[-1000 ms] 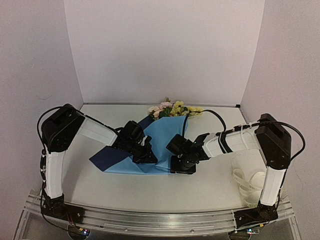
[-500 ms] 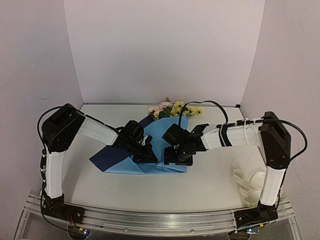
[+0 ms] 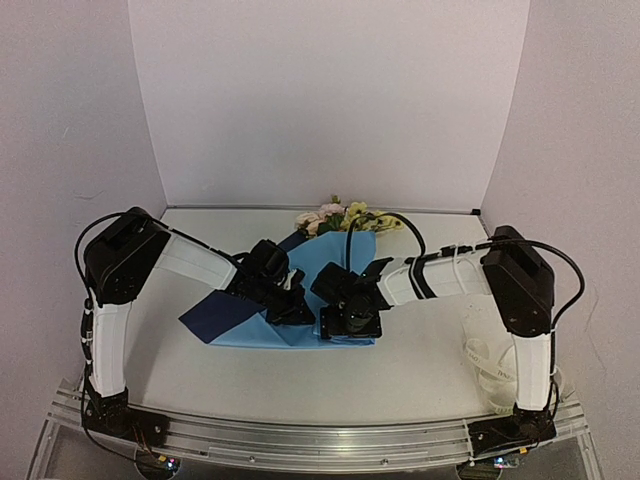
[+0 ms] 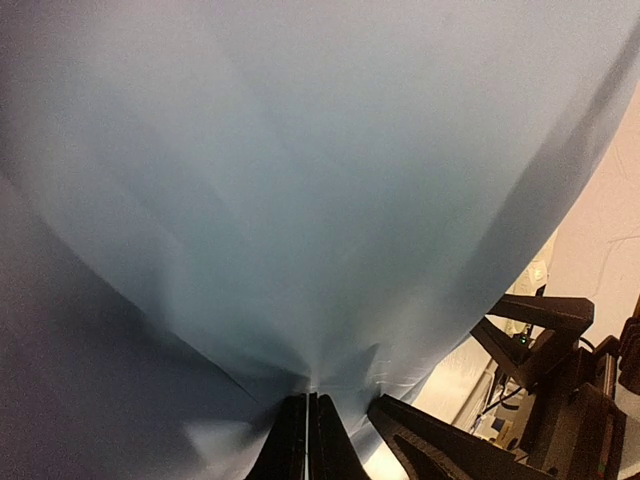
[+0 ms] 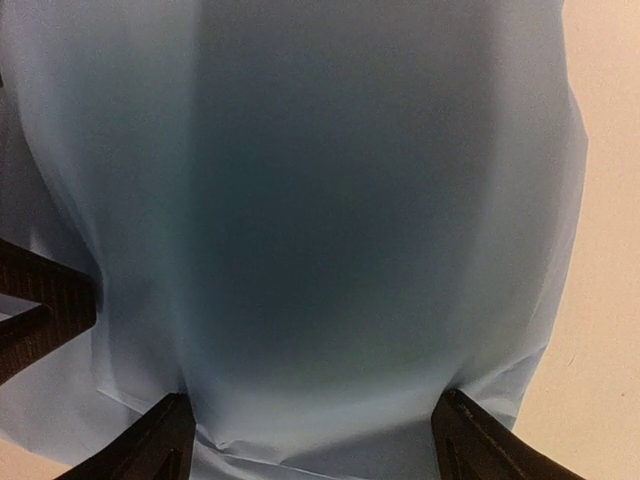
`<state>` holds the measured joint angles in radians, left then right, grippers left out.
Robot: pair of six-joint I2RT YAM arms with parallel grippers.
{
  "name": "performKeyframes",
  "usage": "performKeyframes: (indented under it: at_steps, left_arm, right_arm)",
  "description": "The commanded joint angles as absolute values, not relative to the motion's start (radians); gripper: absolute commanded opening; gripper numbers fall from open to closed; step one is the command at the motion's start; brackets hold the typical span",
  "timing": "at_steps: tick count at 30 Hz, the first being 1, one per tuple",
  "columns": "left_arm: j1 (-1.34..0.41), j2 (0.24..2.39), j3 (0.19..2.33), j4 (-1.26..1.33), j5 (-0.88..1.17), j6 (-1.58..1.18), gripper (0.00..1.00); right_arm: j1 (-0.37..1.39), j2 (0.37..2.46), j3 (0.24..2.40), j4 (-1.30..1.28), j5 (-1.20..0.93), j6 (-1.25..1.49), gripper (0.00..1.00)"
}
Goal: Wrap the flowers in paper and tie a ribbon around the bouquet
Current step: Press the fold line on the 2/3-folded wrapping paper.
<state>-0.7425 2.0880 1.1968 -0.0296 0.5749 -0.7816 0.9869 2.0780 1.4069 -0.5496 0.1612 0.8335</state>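
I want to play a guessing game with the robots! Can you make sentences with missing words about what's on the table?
1. The flowers poke out from paper whose colour is ____.
2. The left gripper is shut on the ____.
3. The right gripper holds its jaws wide ____.
4. The ribbon lies on the table, on its ____ side.

Missing words: blue, paper, open, right.

Left arm (image 3: 105, 345) and right arm (image 3: 535, 365), white link covers (image 3: 195, 262), black joint housings (image 3: 120, 255), black left end effector (image 4: 307, 405) and right end effector (image 5: 312, 395), looped black cables (image 3: 384, 214), aluminium base rail (image 3: 320, 440).
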Motion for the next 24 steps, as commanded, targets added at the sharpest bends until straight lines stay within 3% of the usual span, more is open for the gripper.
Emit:
performKeyframes:
  at_steps: [1, 10, 24]
  left_arm:
    - [-0.741, 2.052, 1.222, -0.069, 0.520, -0.764, 0.05]
    - [-0.745, 1.987, 1.258, -0.043, 0.603, -0.778, 0.09]
    - [-0.768, 2.129, 1.250, -0.082, 0.647, -0.796, 0.02]
  right_arm:
    - [0.991, 2.128, 1.423, -0.609, 0.185, 0.842, 0.85]
    - [0.990, 2.104, 1.425, -0.606, 0.166, 0.853, 0.86]
    - [0.990, 2.039, 1.403, -0.573, 0.137, 0.871, 0.88]
